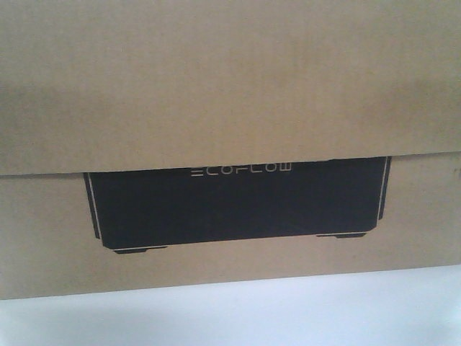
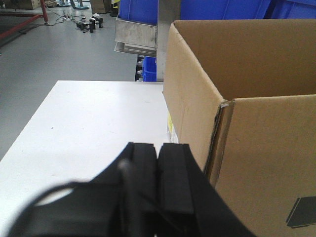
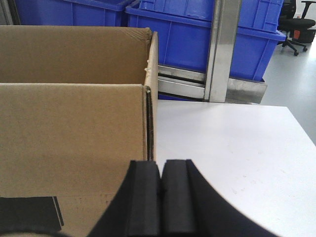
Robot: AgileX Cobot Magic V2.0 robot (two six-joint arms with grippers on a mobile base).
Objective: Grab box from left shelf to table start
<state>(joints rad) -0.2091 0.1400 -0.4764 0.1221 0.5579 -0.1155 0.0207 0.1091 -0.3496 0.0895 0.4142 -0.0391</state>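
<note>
Grey workshop floor stretches behind the table (image 2: 89, 123), a pale white top, and beyond its far edge stands the left shelf (image 3: 224, 54) with its steel upright and rail.

By the look of it the transfer is largely done — the box (image 1: 230, 94), brown corrugated card with a black ECOFLOW panel, rests on the table rather than on the rack, its near face filling the front view. What may remain is only releasing and backing away; whether it sits at its final spot I cannot tell.

The left gripper (image 2: 159, 180) is clenched with its pads together, empty, just beside the box's left corner. The right gripper (image 3: 162, 197) is likewise closed on nothing, close by the right corner.

The box is open-topped; its visible inner walls are bare, though the bottom is hidden. Blue bins (image 3: 197, 34) sit on the shelf — contents unseen.
</note>
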